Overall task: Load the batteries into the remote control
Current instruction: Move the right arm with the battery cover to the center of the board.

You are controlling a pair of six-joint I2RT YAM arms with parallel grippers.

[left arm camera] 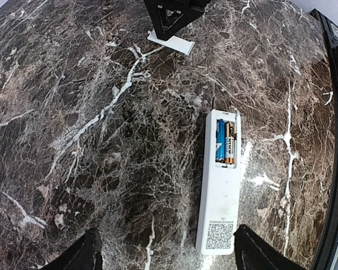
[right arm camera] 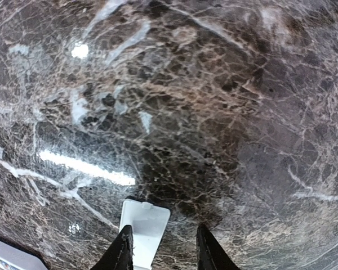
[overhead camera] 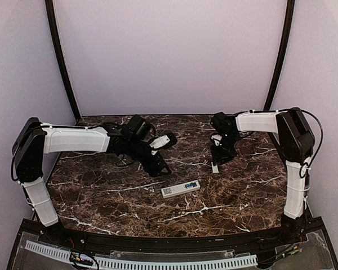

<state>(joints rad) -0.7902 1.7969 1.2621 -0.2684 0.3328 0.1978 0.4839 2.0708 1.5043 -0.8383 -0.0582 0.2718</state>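
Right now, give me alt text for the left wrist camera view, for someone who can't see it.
A white remote control lies back-up on a dark marble table, its open recess holding batteries. The left gripper, jaws open, frames the bottom edge; at the top, a pale cover piece lies under the right gripper.

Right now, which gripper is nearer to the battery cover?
Right. The right gripper sits over the battery cover, which is tilted between its closing jaws. The left gripper hangs above the remote control, well off to the cover's side.
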